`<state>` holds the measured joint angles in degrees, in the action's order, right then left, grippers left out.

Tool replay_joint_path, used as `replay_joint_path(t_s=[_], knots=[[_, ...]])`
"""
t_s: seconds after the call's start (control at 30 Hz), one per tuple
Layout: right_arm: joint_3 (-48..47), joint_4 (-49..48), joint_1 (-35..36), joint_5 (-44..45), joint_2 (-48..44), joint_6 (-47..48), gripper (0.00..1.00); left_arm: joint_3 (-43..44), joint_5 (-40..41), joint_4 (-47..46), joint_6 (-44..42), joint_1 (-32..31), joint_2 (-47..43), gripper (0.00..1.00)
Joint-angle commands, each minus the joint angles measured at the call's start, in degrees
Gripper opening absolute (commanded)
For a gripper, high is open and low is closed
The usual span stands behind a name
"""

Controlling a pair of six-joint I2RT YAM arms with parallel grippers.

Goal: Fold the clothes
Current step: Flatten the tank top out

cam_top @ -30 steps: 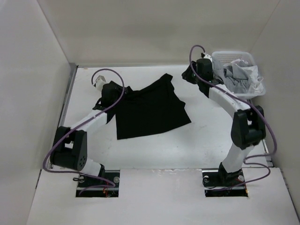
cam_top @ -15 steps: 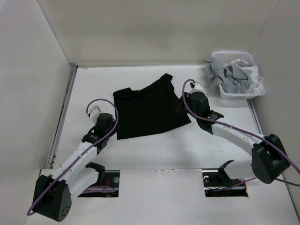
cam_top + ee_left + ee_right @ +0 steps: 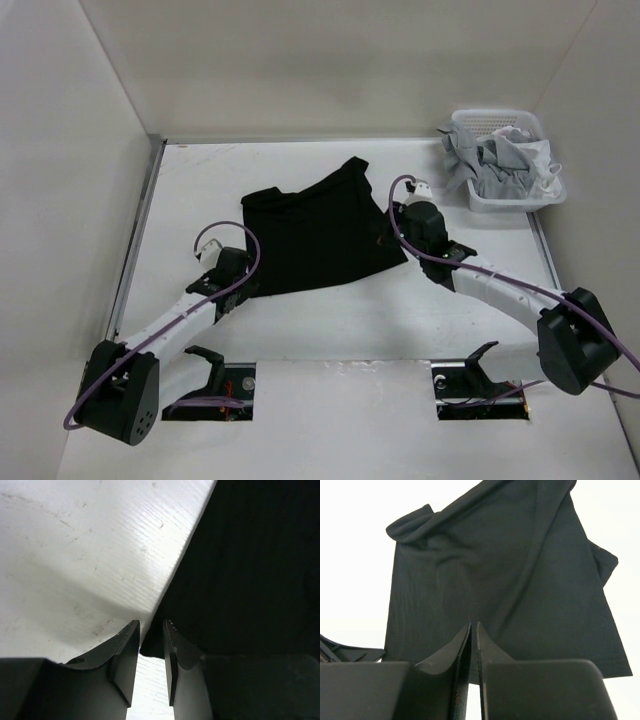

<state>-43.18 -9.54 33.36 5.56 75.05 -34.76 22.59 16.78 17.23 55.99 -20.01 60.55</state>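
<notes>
Cloth corners matter here. The left gripper (image 3: pixel 150 627) is part open at the seven o'clock corner of the T-shirt (image 3: pixel 315 235), with fabric showing between its jaws. The right gripper (image 3: pixel 473 626), jaws almost together, hovers well above the T-shirt's right side; it pinches no cloth. The T-shirt lies mid-table (image 3: pixel 330 335). Best to raise both corners evenly and carry them toward twelve o'clock without dragging. A basket (image 3: pixel 505 203) sits at one o'clock.
</notes>
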Motion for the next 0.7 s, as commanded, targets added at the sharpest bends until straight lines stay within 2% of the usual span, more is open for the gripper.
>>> replay_joint_path(t_s=[0.0, 0.33, 0.67], knots=[[-0.42, -3.47, 0.60, 0.50, 0.36, 0.05, 0.13, -0.26, -1.57, 0.61, -0.26, -0.25, 1.32, 0.23], [-0.24, -4.17, 0.52, 0.68, 0.80, -0.13, 0.20, -0.97, -2.01, 7.11, -0.26, 0.54, -3.16, 0.23], [0.11, -4.43, 0.60, 0.77, 0.19, -0.30, 0.27, -0.35, -2.54, 5.53, -0.26, -0.95, -0.18, 0.23]])
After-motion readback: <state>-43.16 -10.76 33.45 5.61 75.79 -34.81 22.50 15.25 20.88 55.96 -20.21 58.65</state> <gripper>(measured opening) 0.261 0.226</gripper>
